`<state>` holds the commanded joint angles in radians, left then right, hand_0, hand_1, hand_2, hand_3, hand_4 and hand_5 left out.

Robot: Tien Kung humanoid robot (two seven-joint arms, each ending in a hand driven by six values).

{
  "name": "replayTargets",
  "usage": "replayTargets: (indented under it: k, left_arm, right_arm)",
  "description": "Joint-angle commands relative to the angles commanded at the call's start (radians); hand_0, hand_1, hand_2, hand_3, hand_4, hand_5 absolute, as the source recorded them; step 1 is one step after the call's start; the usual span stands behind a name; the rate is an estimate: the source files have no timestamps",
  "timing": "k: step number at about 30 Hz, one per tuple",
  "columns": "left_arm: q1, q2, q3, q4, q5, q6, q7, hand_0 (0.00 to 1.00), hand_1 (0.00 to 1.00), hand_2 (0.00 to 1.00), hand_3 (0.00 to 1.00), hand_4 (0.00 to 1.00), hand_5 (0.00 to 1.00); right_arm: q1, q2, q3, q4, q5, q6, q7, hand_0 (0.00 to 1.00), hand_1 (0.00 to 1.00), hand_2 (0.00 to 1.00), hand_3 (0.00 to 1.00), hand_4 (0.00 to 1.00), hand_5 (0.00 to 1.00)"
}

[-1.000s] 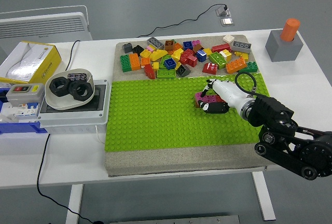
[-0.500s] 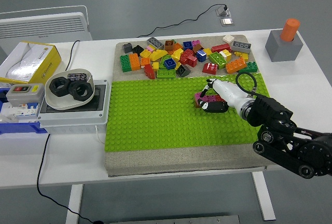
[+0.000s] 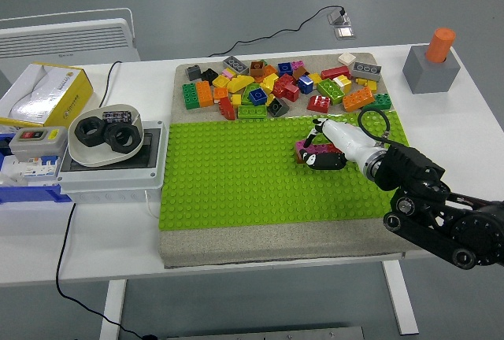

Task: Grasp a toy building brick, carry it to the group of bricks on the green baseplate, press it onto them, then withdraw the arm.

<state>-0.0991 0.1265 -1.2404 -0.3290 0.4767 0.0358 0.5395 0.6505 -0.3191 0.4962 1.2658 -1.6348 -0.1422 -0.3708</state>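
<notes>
Green baseplate, studded all over; a multicoloured brick pile behind it; an orange peg in a grey block.

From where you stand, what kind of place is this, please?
Probably a robotics lab or test room, not a home. A white table carries a green baseplate and loose toy bricks, beside an electrical switch box and a bowl of large black nuts.

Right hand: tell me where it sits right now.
In the head view the right hand is over the right half of the green baseplate, its fingers on the small pink brick group, just below the loose brick pile.
</notes>
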Motion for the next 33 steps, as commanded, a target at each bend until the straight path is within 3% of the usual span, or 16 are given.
replayTargets:
  k: [33]
  left_arm:
    - [-0.002,0.001,-0.001,0.001,0.002,-0.003,0.001,0.636,0.594,0.755,0.986,0.998,0.998]
  right_arm:
    - [0.002,0.008,0.001,-0.013,0.007,-0.009,0.014,0.998,0.914,0.961,0.666,0.551,0.436]
